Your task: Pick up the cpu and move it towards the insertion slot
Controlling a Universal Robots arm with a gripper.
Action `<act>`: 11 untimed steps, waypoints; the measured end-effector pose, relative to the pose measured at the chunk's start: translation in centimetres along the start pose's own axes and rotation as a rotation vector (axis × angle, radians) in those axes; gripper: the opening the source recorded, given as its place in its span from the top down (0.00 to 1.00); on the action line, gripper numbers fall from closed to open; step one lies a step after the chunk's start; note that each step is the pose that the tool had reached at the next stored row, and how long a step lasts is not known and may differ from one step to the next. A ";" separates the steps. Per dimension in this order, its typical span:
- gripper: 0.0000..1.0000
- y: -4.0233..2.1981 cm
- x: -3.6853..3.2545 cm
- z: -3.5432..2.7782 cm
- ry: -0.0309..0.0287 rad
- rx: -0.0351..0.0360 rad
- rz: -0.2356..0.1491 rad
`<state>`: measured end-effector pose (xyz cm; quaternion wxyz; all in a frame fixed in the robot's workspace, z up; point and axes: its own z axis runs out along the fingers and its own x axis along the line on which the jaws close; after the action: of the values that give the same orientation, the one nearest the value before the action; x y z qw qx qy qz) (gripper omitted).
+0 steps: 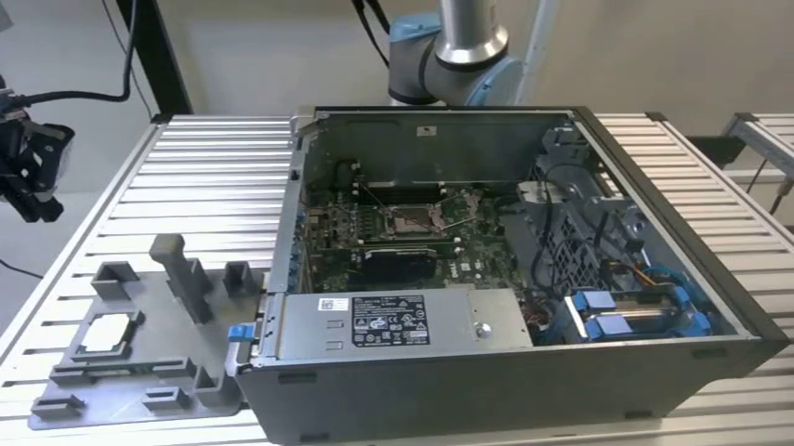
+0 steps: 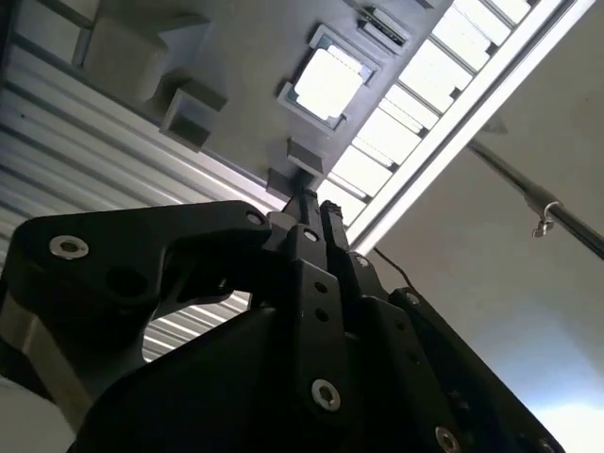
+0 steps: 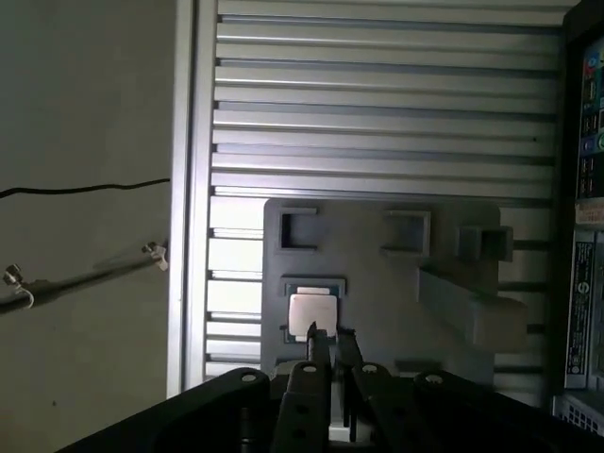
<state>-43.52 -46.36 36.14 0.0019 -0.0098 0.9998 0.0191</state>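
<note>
**Colleague:** Where's the chip from your seat?

**Me:** I see the cpu (image 3: 312,314) lying flat, silver face up, in its pocket on the grey tray (image 3: 377,274). It is outside the computer case (image 1: 496,372) and well apart from the insertion slot (image 1: 410,220) on the board inside. The gripper (image 3: 330,342) hangs above the tray, clear of it, with its fingers drawn nearly together and nothing between them.

**Colleague:** What worries you?

**Me:** The fingers as they stand. If I bring them down this narrow, I judge they'd land on the chip's top face rather than at its edges, and could scratch it or tip it in the pocket. The pocket's rim hugs the chip, so there's little edge to catch, and a shallow grip could let it slip. The tray's raised blocks (image 3: 462,302) also stand near.

**Colleague:** Anything you can't read?

**Me:** In the first wrist view the fingertips cover the chip's near edge, so I can't judge alignment there. In the exterior view I can't tell whether the slot's metal frame stands open, and the arm (image 1: 453,51) is cut off above its base.
</note>
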 end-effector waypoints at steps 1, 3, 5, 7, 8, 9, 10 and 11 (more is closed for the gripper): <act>0.00 0.00 0.00 0.00 0.0002 0.0000 0.000; 0.00 0.00 0.00 0.00 0.0013 0.0000 0.000; 0.00 0.00 -0.01 0.00 0.0019 0.0000 0.000; 0.00 0.00 -0.01 0.01 0.0019 0.0000 0.000; 0.00 0.00 -0.01 0.04 0.0019 0.0000 0.000; 0.00 0.00 -0.01 0.06 0.0019 0.0000 0.000; 0.00 -0.01 -0.01 0.11 0.0019 0.0000 0.000; 0.00 -0.01 0.00 0.16 0.0020 0.0000 0.000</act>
<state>-43.52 -46.37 35.97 0.0010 -0.0099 0.9998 0.0191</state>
